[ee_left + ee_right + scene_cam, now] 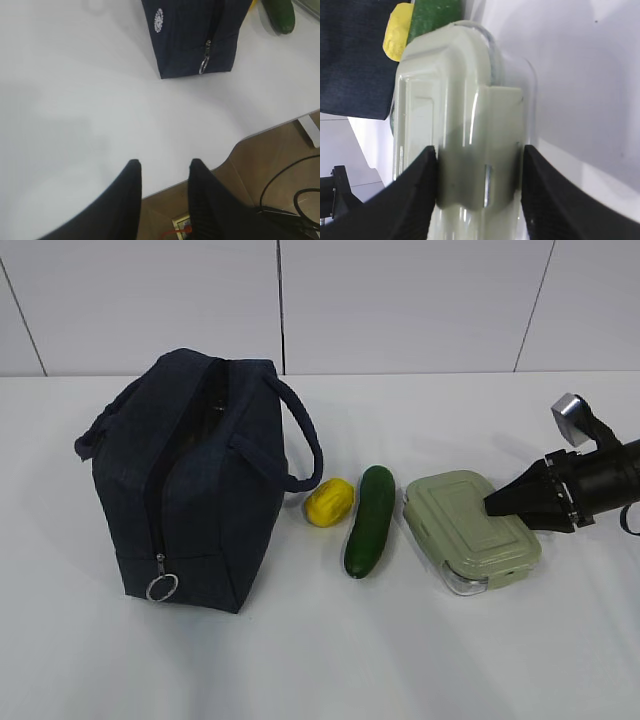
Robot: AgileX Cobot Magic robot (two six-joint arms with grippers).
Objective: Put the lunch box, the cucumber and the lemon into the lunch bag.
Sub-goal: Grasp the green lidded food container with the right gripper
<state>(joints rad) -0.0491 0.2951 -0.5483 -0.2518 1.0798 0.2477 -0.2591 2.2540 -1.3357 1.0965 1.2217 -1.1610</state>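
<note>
The rectangular clear lunch box with pale green snap-on lid (470,531) lay on the white counter (420,650), the right gripper (480,165) clamped across its end latch. Beside it sat the dark green cucumber (370,520), then the yellow lemon (329,501), then the navy fabric lunch bag (190,480), unzipped. The left gripper (164,172) hovered apart, empty.

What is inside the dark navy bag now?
The dark navy fabric lunch bag has its top zipper open, but its inside looks only dark. Whether anything lies inside cannot be seen; its walls cover it.
</note>
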